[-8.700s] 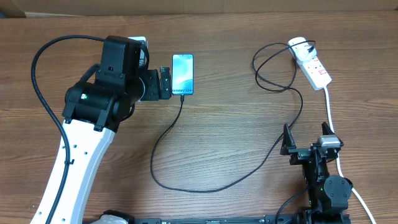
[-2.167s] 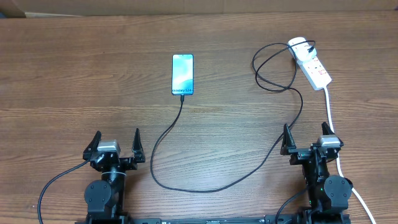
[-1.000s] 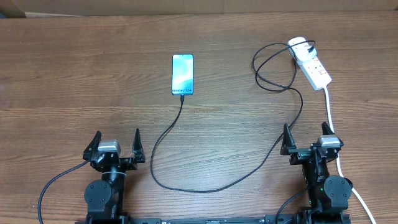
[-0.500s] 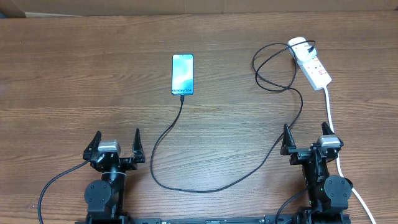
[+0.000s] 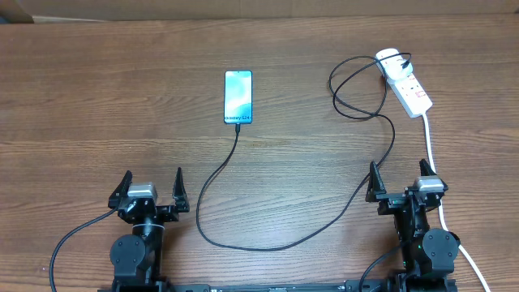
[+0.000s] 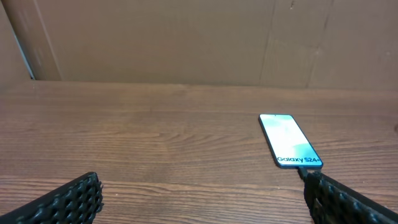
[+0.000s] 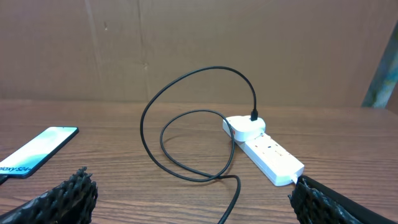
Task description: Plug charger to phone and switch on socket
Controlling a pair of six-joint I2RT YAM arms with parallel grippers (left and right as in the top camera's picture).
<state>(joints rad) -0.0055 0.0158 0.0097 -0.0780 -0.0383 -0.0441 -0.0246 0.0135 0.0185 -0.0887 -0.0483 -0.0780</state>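
The left pincer (image 5: 152, 183) sits at the near edge of the table (image 5: 97, 97), left of centre, with its jaws spread wide and nothing between them. In its own wrist view the two ribbed fingers (image 6: 62, 202) show at the bottom corners, with bare wood between.

Further back and a little to the right, the phone (image 5: 238, 96) lies flat with its screen lit pale blue, "Galaxy S24" along its near short edge. The charger (image 5: 212, 174) meets that near edge, its black tip touching the phone at the port; how deep it goes in I cannot tell. From there the cable runs toward the near edge, bends right in a wide curve, passes just beside the right pincer (image 5: 397, 183), then climbs into two loose loops.

The loops end at a white plug (image 5: 389, 57) seated in the far end of the socket (image 5: 408, 84), which lies slanted at the far right of the table. Its switch position is too small to read. A white cord (image 5: 430, 146) trails from its near end down the right side.

The right pincer also gapes wide and holds nothing, well apart from the socket. Cardboard (image 7: 249, 43) stands behind the table.
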